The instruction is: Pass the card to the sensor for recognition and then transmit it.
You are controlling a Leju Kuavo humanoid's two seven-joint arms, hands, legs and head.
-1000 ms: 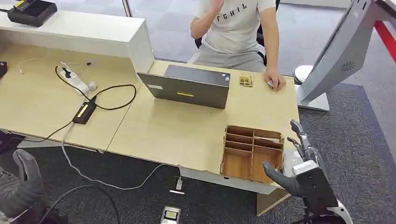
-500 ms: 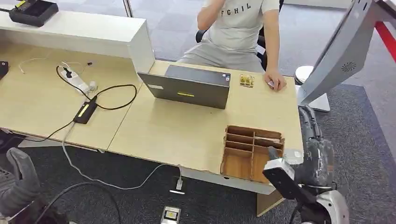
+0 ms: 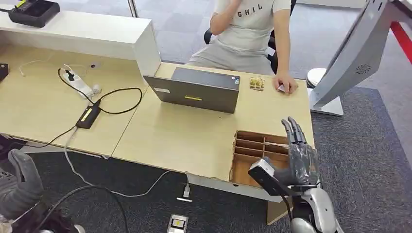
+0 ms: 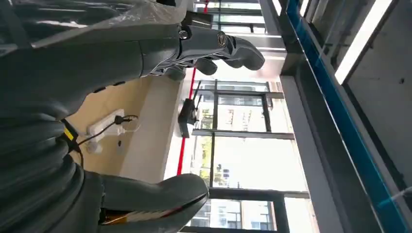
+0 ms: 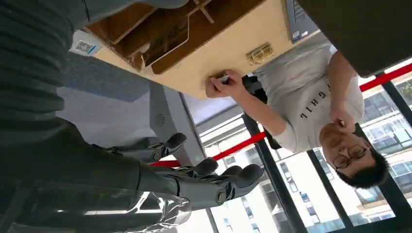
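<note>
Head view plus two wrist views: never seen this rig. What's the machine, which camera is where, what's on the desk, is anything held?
It is a two-legged humanoid with two silver arms, each ending in a many-fingered hand. The head view looks down from high on its body. The right hand is raised at the desk's near edge, fingers straight and apart, holding nothing. The left hand is held up in front of the desk, also empty. Each wrist view sits just behind that arm's own hand and is turned sideways.

On the desk: a wooden compartment box, a laptop, a power strip with cables. A person sits opposite, one hand resting on the desk. I can make out a small white card in that hand.
</note>
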